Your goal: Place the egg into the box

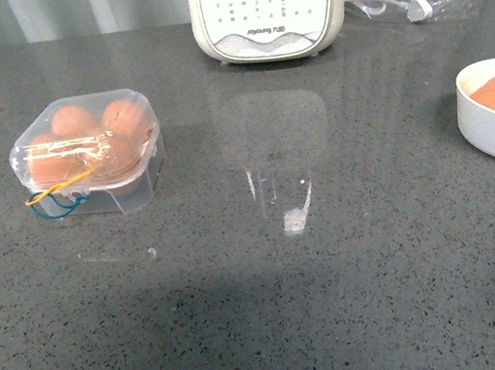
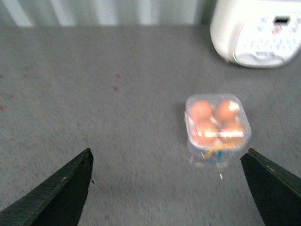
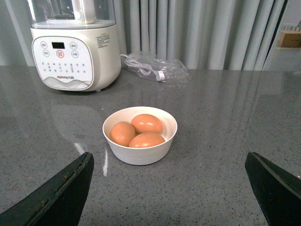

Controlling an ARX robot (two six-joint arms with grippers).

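so from where i'm standing nothing is in hand yet. the box (image 1: 87, 158) sits on the grey counter (image 1: 345, 302) over on the robot's left side, lid down, and it looks like there are eggs in it, three or maybe four, hard to count through the plastic. a yellow and a blue band trail off its front edge. neither arm shows in the front view at all.

the left gripper (image 2: 167, 188) hangs above the counter with its jaws spread wide and nothing between them, the box lying ahead of it and well apart. that view is a bit blurry so i wouldn't read too much into it. the right gripper (image 3: 169, 188) is equally splayed and empty, looking at the white bowl (image 3: 139, 151) with three brown eggs in it. the egg (image 3: 146, 140) nearest the gripper is probably the easiest one to grab, though any of the three would do since they all look the same.

there's also a white appliance (image 1: 268, 4) at the back of the counter and a clear plastic bag (image 3: 153, 67) with a cable in it beside that, both out of the way.

my read: this is either the very start of a cycle or the box is already full, i honestly can't tell which. if there's a free cell, the lid has to come up first, likely the left arm's job, while the right one goes down into the bowl and closes gently across an egg. round, smooth shell plus hard fingers means a soft squeeze or it'll slip or crack.
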